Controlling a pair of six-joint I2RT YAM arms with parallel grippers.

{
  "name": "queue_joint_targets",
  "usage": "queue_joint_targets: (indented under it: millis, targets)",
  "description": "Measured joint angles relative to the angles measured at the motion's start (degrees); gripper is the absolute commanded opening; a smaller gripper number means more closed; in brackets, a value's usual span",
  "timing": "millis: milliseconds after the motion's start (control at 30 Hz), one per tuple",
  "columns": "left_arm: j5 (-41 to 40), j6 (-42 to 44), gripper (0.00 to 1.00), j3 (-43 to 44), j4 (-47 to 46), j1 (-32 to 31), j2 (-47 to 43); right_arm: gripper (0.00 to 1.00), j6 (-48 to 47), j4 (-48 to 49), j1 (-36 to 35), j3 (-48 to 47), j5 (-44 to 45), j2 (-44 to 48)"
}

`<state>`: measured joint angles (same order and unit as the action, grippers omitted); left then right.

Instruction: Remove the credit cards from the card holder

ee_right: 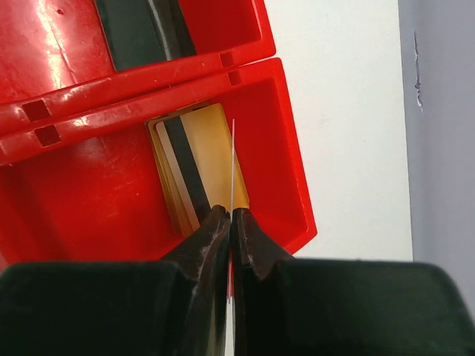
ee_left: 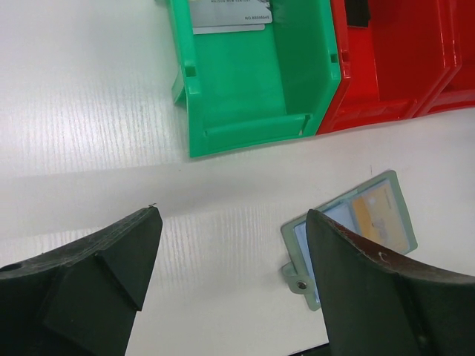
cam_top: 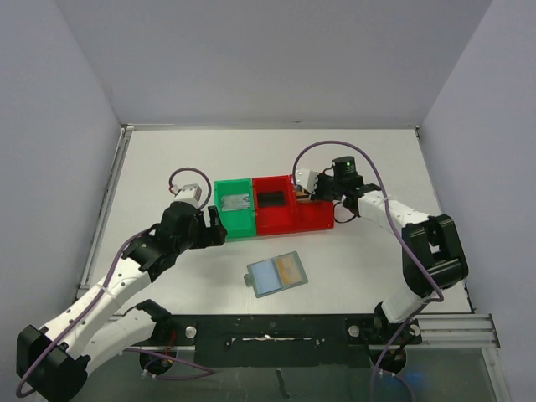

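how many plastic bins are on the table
3, side by side: a green bin on the left, a red bin in the middle, a second red bin at the right end.

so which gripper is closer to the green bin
Left. The left gripper hangs open at the near left corner of the green bin. The right gripper is two bins away, over the end red bin, shut on a thin card.

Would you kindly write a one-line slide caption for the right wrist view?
Right gripper pinches a card edge-on above the red bin holding stacked gold cards.
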<state>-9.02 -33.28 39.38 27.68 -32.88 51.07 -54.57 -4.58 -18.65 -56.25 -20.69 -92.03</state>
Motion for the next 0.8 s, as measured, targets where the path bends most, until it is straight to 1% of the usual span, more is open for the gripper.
queue_joint_targets:
  millis: [200,467,567,633,733,800]
  targets:
    - [-0.02,0.61,0.79,0.02,0.98,0.37,-0.20,0.00,-3.06,-2.03,-0.31,-2.58,1.22,-2.51]
    - [0.04,0.79,0.80,0.61,1.42,0.39,-0.50,0.04,-5.81,-2.34,-1.18,-4.85,3.76,-7.65]
    - [0.09,0.79,0.80,0.87,1.68,0.46,-0.81,0.07,-6.58,-2.29,-1.55,-5.49,4.50,-9.25]
    - [0.09,0.79,0.79,0.90,1.73,0.48,-1.09,0.11,-6.95,-2.12,-1.70,-5.90,5.05,-10.05]
    - [0.09,0.79,0.79,0.92,1.88,0.50,-1.38,0.14,-7.56,-2.47,-2.08,-6.91,5.38,-10.69]
    - [0.11,0.79,0.80,0.96,2.16,0.61,-1.53,0.21,-7.82,-2.47,-2.19,-7.30,5.66,-10.95]
